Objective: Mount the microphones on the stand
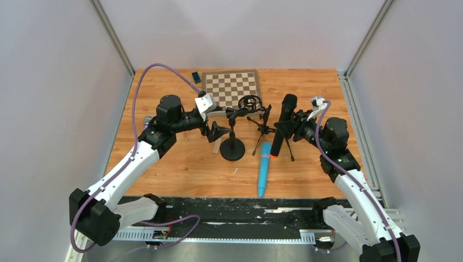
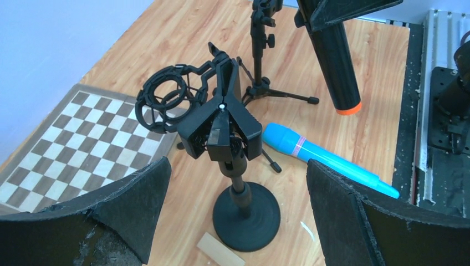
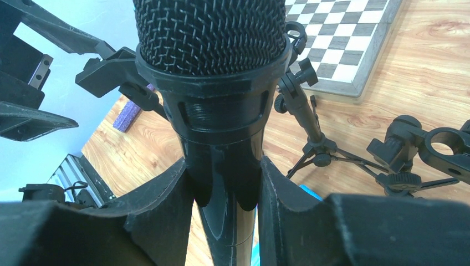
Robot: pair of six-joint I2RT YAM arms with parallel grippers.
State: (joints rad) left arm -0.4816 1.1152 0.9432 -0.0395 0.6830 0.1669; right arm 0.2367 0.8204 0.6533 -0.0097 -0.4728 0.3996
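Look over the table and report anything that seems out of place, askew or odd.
A chessboard sits at the back of the table, unrelated to microphones. A small wooden strip lies loose beside the round stand base. The blue microphone lies flat near the front edge, on no stand. Nothing looks spilled or broken.

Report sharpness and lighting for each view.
Top external: even light, sharp throughout, no glare on the table. Left wrist: left gripper's fingers soft, the round-base stand crisp. Right wrist: the black microphone looms large, grille sharp, right gripper's fingers dark.
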